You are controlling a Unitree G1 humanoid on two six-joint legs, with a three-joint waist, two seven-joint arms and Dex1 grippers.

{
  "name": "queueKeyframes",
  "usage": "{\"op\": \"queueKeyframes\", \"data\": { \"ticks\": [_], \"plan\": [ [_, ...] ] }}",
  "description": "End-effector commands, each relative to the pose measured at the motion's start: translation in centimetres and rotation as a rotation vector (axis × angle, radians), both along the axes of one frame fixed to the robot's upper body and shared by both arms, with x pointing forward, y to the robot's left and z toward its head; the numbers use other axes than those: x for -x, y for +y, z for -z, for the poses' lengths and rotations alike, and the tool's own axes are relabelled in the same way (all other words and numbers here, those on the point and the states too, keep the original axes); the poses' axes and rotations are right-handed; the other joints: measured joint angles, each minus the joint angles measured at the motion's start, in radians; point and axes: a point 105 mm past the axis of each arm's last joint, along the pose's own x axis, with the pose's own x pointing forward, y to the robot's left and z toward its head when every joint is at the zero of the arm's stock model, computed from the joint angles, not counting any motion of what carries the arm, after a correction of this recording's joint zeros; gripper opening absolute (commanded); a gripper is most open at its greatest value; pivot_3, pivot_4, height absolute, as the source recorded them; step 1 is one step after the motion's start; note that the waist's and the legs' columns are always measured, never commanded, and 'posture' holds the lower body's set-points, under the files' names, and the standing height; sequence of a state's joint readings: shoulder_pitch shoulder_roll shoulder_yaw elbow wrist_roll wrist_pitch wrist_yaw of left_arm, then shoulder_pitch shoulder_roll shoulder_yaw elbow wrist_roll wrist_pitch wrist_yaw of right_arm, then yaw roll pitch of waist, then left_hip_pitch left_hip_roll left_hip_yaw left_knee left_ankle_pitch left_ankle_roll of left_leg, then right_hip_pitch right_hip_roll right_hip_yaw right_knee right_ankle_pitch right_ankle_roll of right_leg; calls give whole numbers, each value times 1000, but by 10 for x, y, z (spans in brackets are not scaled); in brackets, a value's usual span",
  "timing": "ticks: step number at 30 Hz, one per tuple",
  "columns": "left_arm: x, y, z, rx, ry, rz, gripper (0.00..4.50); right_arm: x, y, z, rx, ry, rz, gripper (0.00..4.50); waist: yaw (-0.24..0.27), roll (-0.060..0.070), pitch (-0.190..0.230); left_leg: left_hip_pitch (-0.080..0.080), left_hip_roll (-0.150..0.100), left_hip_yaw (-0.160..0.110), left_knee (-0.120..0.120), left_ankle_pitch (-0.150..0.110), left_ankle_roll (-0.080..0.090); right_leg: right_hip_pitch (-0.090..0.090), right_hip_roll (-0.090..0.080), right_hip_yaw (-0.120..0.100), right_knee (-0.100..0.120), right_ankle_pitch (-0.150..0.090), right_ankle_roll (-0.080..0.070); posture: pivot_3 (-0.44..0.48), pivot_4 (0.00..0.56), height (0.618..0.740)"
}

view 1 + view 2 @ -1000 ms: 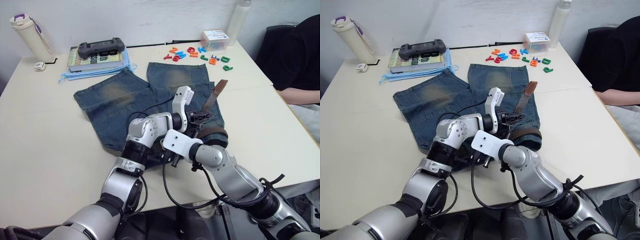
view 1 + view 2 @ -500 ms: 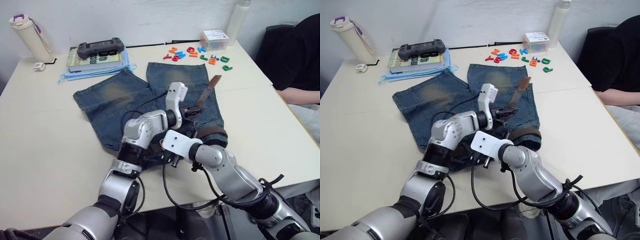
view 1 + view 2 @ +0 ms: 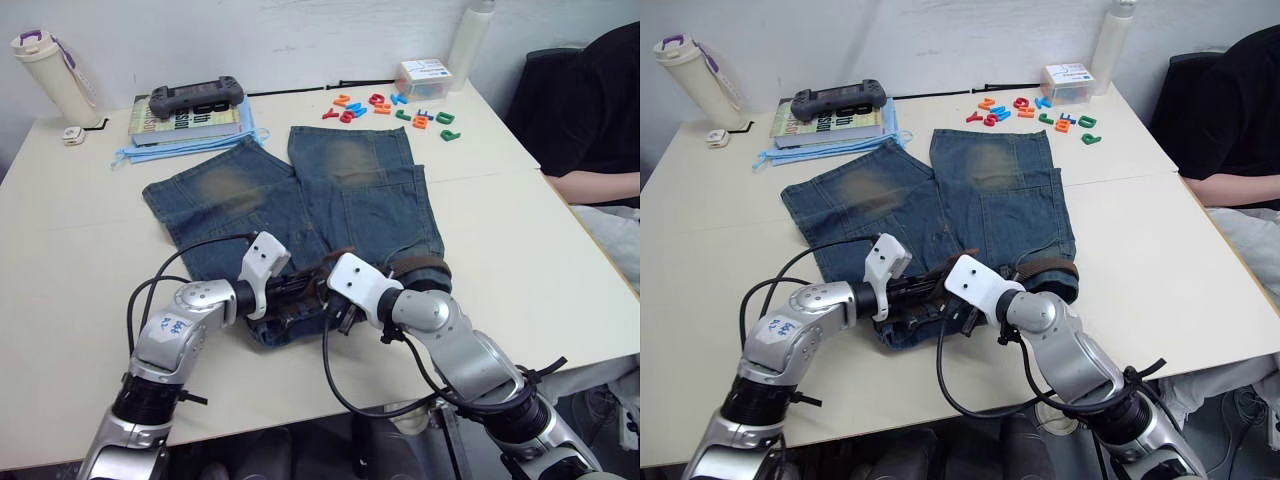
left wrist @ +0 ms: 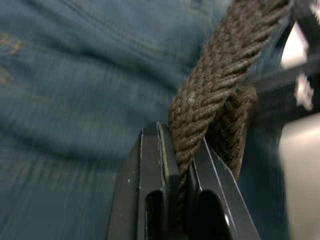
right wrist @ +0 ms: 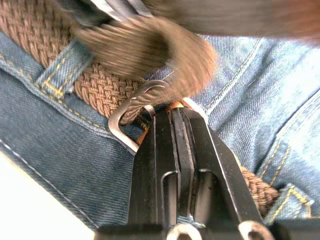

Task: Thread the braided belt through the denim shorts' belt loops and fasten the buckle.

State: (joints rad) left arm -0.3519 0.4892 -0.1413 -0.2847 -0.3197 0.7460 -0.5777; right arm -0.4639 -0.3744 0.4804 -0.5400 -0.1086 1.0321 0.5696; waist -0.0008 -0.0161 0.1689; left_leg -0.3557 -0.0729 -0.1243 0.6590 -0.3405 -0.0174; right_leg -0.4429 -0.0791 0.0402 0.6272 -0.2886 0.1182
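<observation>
The denim shorts point(image 3: 350, 190) lie flat on the table, waistband toward me. The braided belt point(image 3: 420, 265) runs along the waistband under a belt loop point(image 5: 59, 75). My left gripper point(image 3: 303, 288) lies low at the waistband's middle, shut on a doubled stretch of the belt point(image 4: 210, 95). Just beside it, my right gripper point(image 3: 335, 308) is shut on the buckle point(image 5: 131, 125), whose silver frame sticks out beside its fingertips. The two grippers nearly meet. The belt's tan tip shows just behind them.
A book with a black game controller point(image 3: 195, 97) and blue masks lie at the back left, next to a white bottle point(image 3: 45, 75). Coloured letters point(image 3: 390, 105) and a small box point(image 3: 420, 75) sit at the back. A person's arm point(image 3: 600, 185) rests at the right edge.
My left arm has swung from above the shorts down to the near waistband, drawing the belt leftward. The tan tip that stood up over the right leg has come down to the waistband, by the grippers.
</observation>
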Motion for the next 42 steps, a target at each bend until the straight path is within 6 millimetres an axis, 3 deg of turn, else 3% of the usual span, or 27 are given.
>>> {"op": "queueKeyframes", "data": {
  "ticks": [1, 5, 9, 13, 17, 21, 28, 38, 42],
  "plan": [
    [0, 7, 11, -120, -48, -20, 0, 4, 3, -3, -59, 45, -4, 31, 0, 0, 0, 0, 0, 0, 0, 0, 0, 0, 0, 0, 0, 0, 0, 0, 150, 738],
    [-9, 15, 21, -312, -138, -44, 0, 3, 3, -9, -101, 45, 14, 31, -2, 0, 0, 0, 0, 0, -1, 0, 0, -1, 0, 0, 0, 0, 0, 0, 150, 738],
    [-13, 18, 21, -362, -178, -76, 0, 2, 1, -22, -178, 40, 39, 1115, -2, 0, 0, 0, 0, 1, -1, 0, 0, -1, 0, 1, 0, 0, 0, 0, 150, 738],
    [-11, 19, 21, -337, -164, -85, 0, 7, -9, -42, -247, 14, 44, 2935, -2, 0, 0, 0, 0, 1, -1, 0, 0, -1, 0, 1, 1, 0, 0, 0, 150, 738],
    [-10, 20, 21, -337, -170, -79, 0, 22, -18, -55, -231, -45, -23, 2935, -2, 0, 0, 0, 0, 1, -2, 0, 0, -1, 0, 1, 0, 0, 0, 0, 150, 738],
    [-10, 17, 19, -305, -163, -78, 0, 28, -25, -35, -59, -101, -39, 2935, -3, 0, 0, 0, 1, 1, -2, 0, 0, -1, 0, 1, 0, 0, 0, 0, 150, 738],
    [-12, 14, 14, -286, -165, -73, 0, 10, -35, -18, 132, -269, 21, 2935, -1, 0, 0, 0, 0, 2, -1, 0, 0, -1, 0, 1, 1, 0, 0, 0, 150, 738],
    [-14, 10, 10, -267, -170, -71, 0, 12, -25, -2, 247, -333, -28, 2935, 0, 0, 0, 0, 0, 2, 0, 0, 0, -1, 0, 1, 1, 0, 0, 0, 150, 738],
    [-14, 11, 9, -268, -171, -74, 0, 15, -32, 0, 285, -330, -31, 2935, 1, 0, 0, 0, 0, 1, 0, 0, 0, -1, 0, 1, 1, 0, 0, 0, 150, 738]
  ]
}}
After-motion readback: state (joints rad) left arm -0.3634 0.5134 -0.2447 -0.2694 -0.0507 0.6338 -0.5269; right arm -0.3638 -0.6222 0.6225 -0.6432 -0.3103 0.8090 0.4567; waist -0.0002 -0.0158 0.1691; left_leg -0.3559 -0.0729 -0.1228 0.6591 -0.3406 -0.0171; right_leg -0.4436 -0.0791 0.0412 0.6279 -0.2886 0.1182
